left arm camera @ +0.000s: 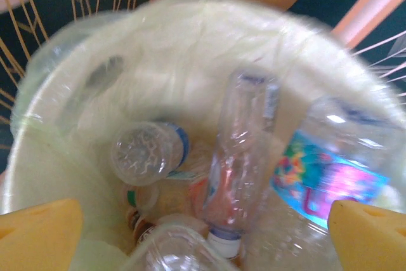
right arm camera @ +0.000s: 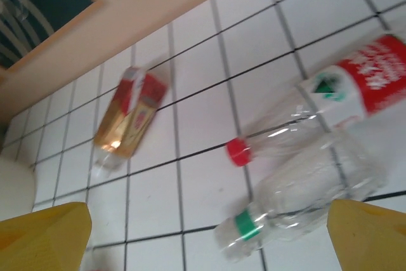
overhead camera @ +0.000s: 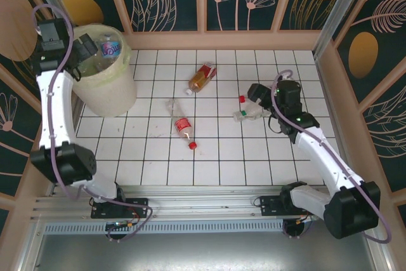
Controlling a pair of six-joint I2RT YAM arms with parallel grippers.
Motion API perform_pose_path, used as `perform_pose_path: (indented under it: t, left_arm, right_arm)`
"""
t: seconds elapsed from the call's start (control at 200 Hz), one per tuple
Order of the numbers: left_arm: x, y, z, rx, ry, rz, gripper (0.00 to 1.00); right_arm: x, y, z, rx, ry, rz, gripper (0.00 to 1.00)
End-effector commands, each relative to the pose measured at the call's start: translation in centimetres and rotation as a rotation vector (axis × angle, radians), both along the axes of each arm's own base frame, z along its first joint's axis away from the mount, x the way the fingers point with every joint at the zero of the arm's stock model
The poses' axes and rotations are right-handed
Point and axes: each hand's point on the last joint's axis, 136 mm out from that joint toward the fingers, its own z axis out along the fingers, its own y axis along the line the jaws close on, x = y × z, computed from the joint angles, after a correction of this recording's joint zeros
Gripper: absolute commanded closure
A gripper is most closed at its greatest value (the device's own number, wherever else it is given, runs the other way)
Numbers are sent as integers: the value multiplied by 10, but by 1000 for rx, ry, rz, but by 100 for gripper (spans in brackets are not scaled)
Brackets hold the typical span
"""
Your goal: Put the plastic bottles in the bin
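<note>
Hovering released above the large round cream-yellow bin point(overhead camera: 104, 96), the left pincer point(left arm camera: 204, 223) is exposing clear plastic bottles point(left arm camera: 238, 157) inside; the right pincer point(right arm camera: 209, 233) is hanging released over the white-tiled bench point(right arm camera: 203, 131).

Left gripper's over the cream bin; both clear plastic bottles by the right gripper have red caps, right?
No: the right wrist view shows the red-capped clear plastic bottle beside a green-capped clear plastic bottle. The left gripper is over the round pale cream bin.
</note>
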Motion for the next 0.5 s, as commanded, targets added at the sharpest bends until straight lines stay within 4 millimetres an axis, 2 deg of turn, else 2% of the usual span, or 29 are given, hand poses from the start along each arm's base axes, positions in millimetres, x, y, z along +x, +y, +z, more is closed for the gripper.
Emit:
perform_pose_path:
  t: [0.0, 0.085, 0.09, 0.17, 0.24, 0.41, 0.495]
  left_arm:
    - [-13, -19, 43, 38, -155, -106, 1]
    - [-31, -35, 62, 47, -229, -178, 1]
    - [-30, -36, 58, 43, -222, -184, 1]
    - [-43, -60, 69, 15, -301, -280, 1]
    - [-54, -84, 70, -27, -354, -370, 1]
    - [-76, -151, 44, -141, -392, -612, 1]
    - [-88, -175, 29, -196, -397, -698, 1]
  right_arm:
    - [5, -19, -20, 19, 63, -82, 7]
    - [11, -28, -34, -27, 112, -116, 8]
    - [11, -28, -34, -28, 114, -117, 8]
    - [16, -32, -48, -32, 155, -138, 10]
    - [21, -34, -58, -35, 180, -155, 11]
    - [31, -37, -80, -51, 247, -191, 13]
    - [33, -37, -90, -51, 278, -203, 13]
